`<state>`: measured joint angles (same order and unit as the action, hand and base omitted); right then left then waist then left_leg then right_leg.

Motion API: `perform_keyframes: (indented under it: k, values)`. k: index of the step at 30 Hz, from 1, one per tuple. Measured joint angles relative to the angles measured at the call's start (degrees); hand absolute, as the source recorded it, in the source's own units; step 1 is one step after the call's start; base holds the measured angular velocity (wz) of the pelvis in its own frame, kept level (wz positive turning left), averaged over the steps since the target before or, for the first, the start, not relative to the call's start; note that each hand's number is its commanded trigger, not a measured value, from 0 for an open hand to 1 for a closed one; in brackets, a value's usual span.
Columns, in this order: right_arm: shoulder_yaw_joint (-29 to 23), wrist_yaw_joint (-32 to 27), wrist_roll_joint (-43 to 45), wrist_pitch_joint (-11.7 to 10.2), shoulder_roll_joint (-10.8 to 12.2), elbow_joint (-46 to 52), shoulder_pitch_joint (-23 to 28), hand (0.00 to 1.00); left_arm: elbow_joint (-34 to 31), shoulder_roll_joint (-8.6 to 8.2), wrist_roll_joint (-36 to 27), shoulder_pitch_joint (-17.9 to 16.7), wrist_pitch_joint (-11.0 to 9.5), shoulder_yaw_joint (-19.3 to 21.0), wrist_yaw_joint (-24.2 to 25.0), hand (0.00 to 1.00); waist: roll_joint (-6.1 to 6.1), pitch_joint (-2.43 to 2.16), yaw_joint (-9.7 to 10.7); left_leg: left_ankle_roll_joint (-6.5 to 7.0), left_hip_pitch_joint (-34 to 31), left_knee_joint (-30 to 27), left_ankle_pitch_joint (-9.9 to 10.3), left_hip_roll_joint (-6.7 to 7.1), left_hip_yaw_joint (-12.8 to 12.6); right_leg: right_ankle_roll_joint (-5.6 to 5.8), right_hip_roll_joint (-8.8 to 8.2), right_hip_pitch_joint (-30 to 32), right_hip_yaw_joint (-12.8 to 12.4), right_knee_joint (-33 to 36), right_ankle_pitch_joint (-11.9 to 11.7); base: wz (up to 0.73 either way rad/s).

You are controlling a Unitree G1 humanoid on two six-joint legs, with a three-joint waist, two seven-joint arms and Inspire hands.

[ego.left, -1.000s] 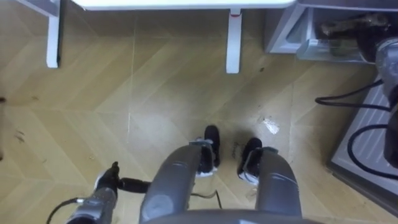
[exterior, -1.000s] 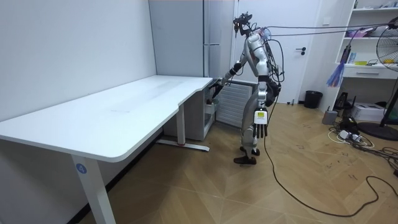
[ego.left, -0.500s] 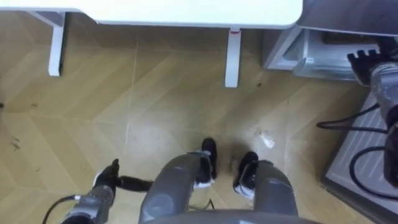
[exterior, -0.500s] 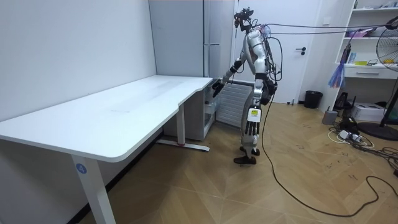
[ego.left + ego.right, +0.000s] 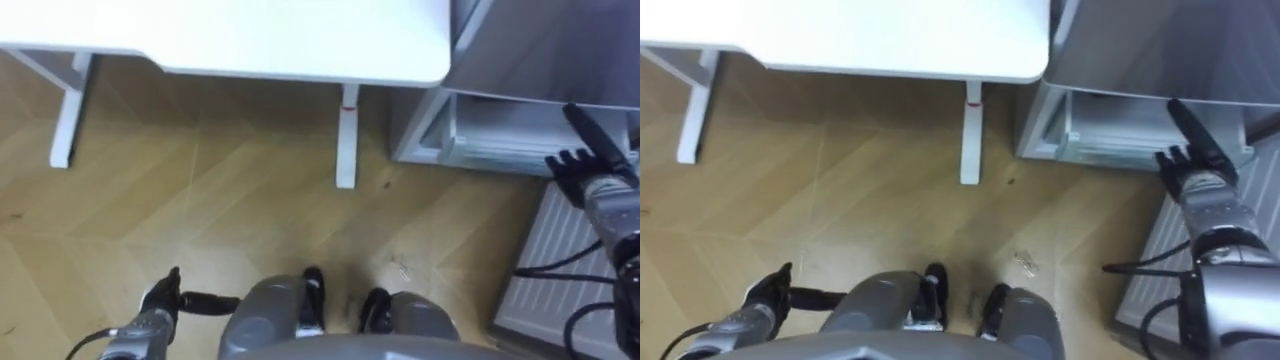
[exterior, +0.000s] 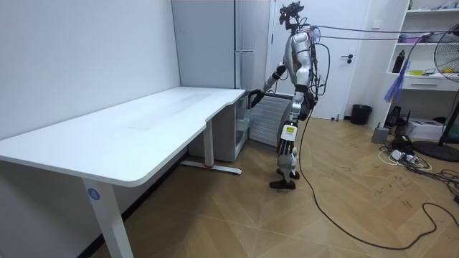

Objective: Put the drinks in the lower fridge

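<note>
The robot stands on the wood floor at the right end of the white desk, facing the grey fridge, whose lower door stands open on the right. Its right hand reaches toward the open lower compartment with fingers spread and thumb held wide, holding nothing. Its left hand hangs near its side with fingers loosely extended; I cannot tell whether any drinks are in the compartment.

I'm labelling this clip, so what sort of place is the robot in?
Likely a home office or lab room: a long white desk, a tall grey fridge beside it, and shelves and a fan at the room view's right.
</note>
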<state>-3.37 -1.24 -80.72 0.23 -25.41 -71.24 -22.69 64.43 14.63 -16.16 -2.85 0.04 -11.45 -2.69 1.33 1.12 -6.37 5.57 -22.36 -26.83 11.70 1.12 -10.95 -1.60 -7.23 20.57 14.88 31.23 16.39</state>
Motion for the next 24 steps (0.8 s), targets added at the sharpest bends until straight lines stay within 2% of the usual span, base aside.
perform_keyframes:
  k: [2, 8, 10, 14, 16, 20, 24]
  values:
    - [0.01, -0.82, 0.39, -0.59, 0.51, -0.01, 0.91, 0.00, 0.11, 0.09, -0.03, -0.18, 0.01, 0.00, -0.06, 0.00, -0.22, -0.10, -0.01, -0.02, 0.12, 0.10, 0.02, -0.30, -0.11, -0.06, 0.38, -0.31, -0.35, -0.16, -0.25, -0.09]
    - [-0.03, -3.88, 0.13, -0.97, 1.11, 0.00, 1.95, 0.00, 0.30, 0.09, -0.13, -1.67, 0.03, -0.01, -0.18, 0.00, -0.37, -0.02, -0.20, -0.01, -0.32, -0.43, 0.10, -0.55, -1.18, -0.28, 0.32, 1.55, -1.51, 1.25, -0.20, -0.11]
    - [-0.08, -4.10, -1.54, -1.83, 1.12, 0.27, 1.94, 0.00, 0.29, 0.09, 0.02, -1.70, 0.06, 0.01, -0.17, 0.00, -0.19, 0.08, -0.31, 0.03, -1.78, -1.22, 0.16, -0.43, -1.20, -0.30, 0.24, 2.94, -2.20, 2.57, -0.08, -0.03]
    - [-0.12, -4.90, -2.84, -2.14, 1.13, 0.26, 1.55, 0.00, -0.14, 0.07, 0.68, -1.47, 0.30, 0.06, -0.20, 0.00, -0.11, 0.15, -0.39, 0.23, -4.91, -3.60, 0.49, -0.53, -0.97, -0.33, 0.09, 5.86, -2.43, 4.83, 0.39, 0.05]
    - [-0.26, -5.53, -4.83, -2.18, 1.15, 0.40, 1.19, 0.00, -0.22, 0.10, 0.66, -1.56, 0.43, 0.03, -0.38, 0.00, -0.42, 0.37, -0.40, 0.31, -7.57, -7.09, 1.86, -1.41, -0.90, -0.56, 0.35, 7.82, -2.29, 6.93, 1.06, 0.00]
    - [-0.27, -5.68, -6.72, -2.29, 1.24, 0.63, 1.20, 0.00, -0.44, 0.07, 0.64, -2.02, 1.35, -0.10, -0.78, 0.00, -0.62, 0.62, -0.38, 0.28, -12.55, -13.61, 4.47, -2.26, -0.20, -0.73, 0.43, 11.97, -2.23, 12.08, 3.29, 0.02]
    - [-0.27, -5.66, -6.92, -2.30, 1.19, 1.44, 1.11, 0.00, -0.68, 0.21, 0.65, -2.05, 1.88, -0.27, -0.98, 0.00, -0.43, 0.78, -0.50, 0.51, -16.56, -18.60, 6.37, -2.42, -0.02, -0.85, -0.14, 15.93, -2.52, 17.25, 5.44, 0.02]
